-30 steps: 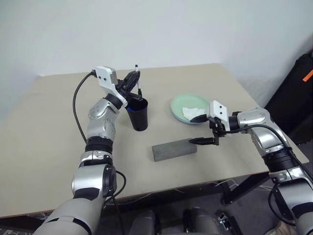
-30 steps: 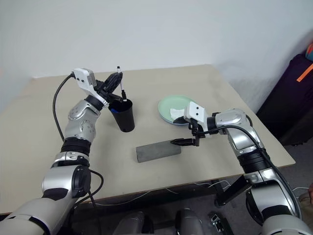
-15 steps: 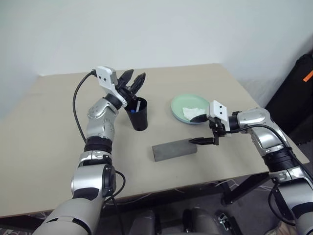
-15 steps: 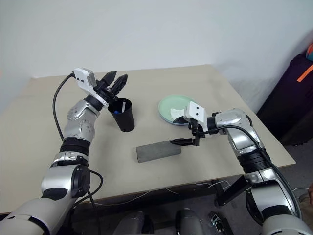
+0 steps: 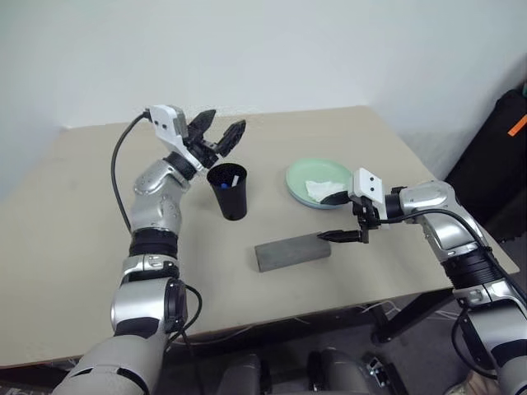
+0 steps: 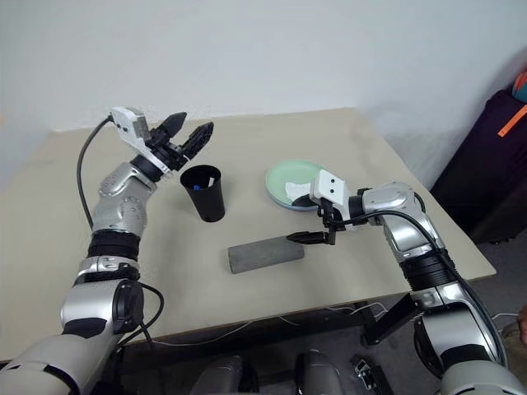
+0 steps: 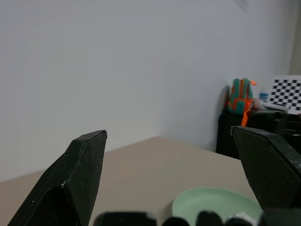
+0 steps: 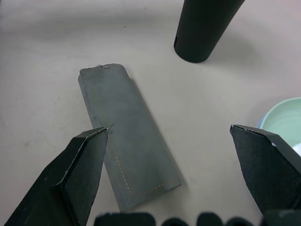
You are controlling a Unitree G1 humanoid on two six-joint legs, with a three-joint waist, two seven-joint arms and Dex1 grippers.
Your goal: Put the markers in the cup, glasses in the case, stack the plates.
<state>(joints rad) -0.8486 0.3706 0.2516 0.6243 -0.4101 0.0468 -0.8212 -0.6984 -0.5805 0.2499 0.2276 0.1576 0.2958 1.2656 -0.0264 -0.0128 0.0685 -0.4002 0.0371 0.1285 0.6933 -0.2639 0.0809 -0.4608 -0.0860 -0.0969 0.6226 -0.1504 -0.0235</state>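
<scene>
Since a second ago your left gripper [image 5: 221, 132] has let go the black-capped marker, spread wide, and lifted off the cup [image 5: 228, 191]; both markers [image 5: 230, 178] sit inside. Your right gripper [image 8: 178, 160] hangs spread above the case [image 5: 292, 250]; green plate [image 5: 306, 174] beside.

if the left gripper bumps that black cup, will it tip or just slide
Probably tips. The black cup is taller than wide and narrows toward its base, so its footing on the table is small. The markers inside lean toward one side of the rim, which may add imbalance. It looks like thin plastic, so likely light.
</scene>
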